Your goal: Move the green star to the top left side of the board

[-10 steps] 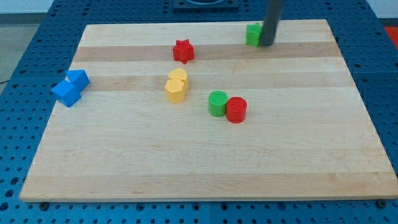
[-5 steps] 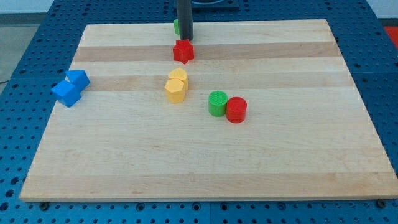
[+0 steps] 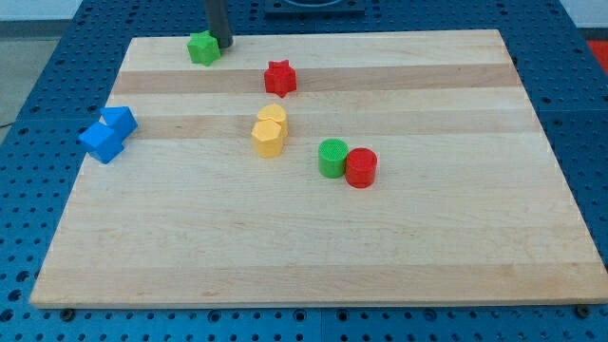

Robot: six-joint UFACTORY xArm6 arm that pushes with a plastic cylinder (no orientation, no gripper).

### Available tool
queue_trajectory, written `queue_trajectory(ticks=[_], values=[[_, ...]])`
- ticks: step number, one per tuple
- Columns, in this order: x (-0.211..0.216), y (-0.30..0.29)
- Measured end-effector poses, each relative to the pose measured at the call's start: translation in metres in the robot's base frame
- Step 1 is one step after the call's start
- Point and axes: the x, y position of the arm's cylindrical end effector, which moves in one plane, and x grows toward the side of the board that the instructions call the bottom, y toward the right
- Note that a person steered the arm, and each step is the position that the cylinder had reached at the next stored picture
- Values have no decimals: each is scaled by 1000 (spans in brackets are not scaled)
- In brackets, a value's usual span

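The green star (image 3: 201,47) lies near the top edge of the wooden board (image 3: 313,237), left of the middle. My tip (image 3: 223,44) stands just to the star's right, touching or nearly touching it. The dark rod rises from there out of the view's top.
A red star (image 3: 279,78) lies right of and below the green star. Two yellow blocks (image 3: 270,131) sit together at the board's centre. A green cylinder (image 3: 332,158) and a red cylinder (image 3: 361,168) touch to their right. Two blue blocks (image 3: 108,134) sit at the left edge.
My tip has swept left along the board's top edge, pushing the green star from the top right past the red star to the top left area. The other blocks have not moved.
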Motion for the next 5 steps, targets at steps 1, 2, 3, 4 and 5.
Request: queue_trajectory(ticks=[1, 2, 3, 4, 5], values=[[3, 40], [19, 34], [24, -6], [32, -11], [32, -38]])
